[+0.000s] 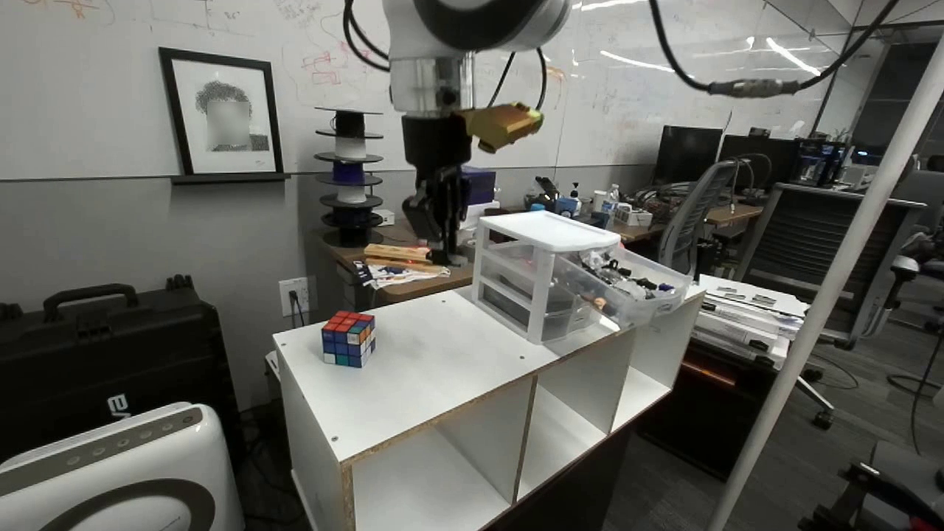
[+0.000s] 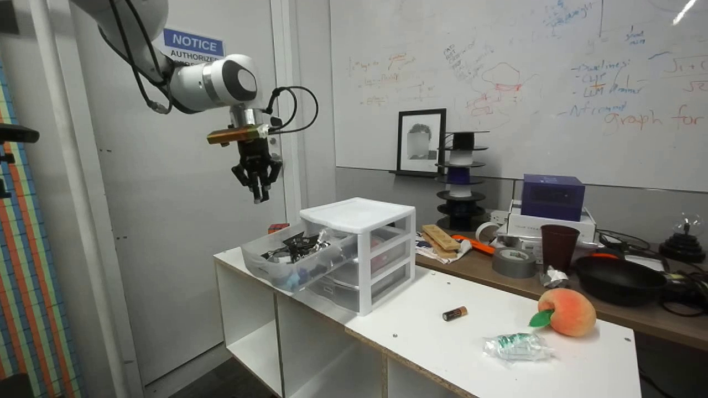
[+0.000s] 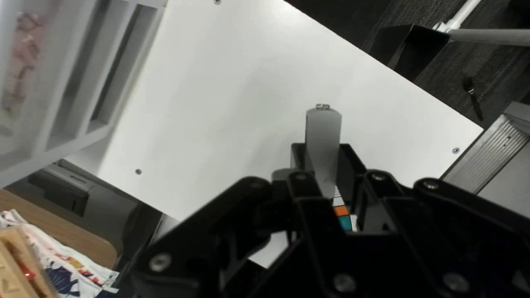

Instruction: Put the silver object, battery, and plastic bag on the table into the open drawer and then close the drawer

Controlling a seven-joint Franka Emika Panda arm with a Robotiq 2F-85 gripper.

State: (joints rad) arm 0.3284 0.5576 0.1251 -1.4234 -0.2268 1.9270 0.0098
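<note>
Nearest the second exterior camera on the white desk (image 2: pixel 423 342) lie 3 things: a crumpled clear plastic bag (image 2: pixel 519 347), a peach (image 2: pixel 572 314) behind it, then the battery (image 2: pixel 454 313) on its side. Past them stands the drawer unit (image 2: pixel 357 214), its open drawer (image 2: pixel 263 266) jutting out, heaped with dark bits (image 2: pixel 300 246). Beyond, well above the desk's far end, where a puzzle cube (image 1: pixel 348 339) sits, the jaws pinch the silver object (image 3: pixel 324 145).

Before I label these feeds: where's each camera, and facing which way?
Exterior view: from the cube side, across the table toward the drawer unit; arm, gripper show.
Exterior view: from the peach side, toward the unit and door; arm, gripper show.
Wrist view: above the table, facing down; fingers hold silver object.
Both exterior views share the open drawer.
</note>
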